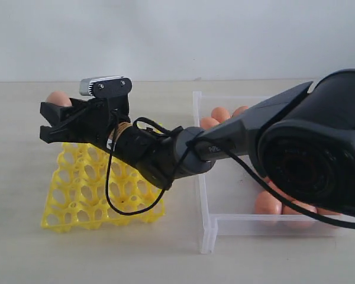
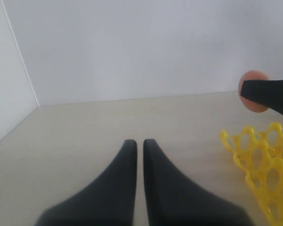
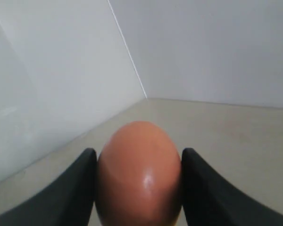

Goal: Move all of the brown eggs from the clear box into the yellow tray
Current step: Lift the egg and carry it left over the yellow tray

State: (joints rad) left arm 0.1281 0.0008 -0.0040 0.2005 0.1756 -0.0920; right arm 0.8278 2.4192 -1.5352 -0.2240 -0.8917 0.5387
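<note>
A smooth orange-brown oval egg [image 1: 58,98] is clamped between the right gripper's [image 1: 47,122] black fingers [image 3: 80,188], upper left in the exterior view. The yellow plastic lattice tray [image 1: 65,198] lies below it in frame.

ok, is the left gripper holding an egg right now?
No, the left gripper is shut, its jaws almost touching with nothing between them.

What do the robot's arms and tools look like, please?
The right arm is matte black with rounded, bulky housings and pale lettering too small to read. A thin black cable loops loosely under its wrist, and a silver-and-black camera sits on top. The right tool is black and angular. The left tool has two smooth black tapering fingers.
</note>
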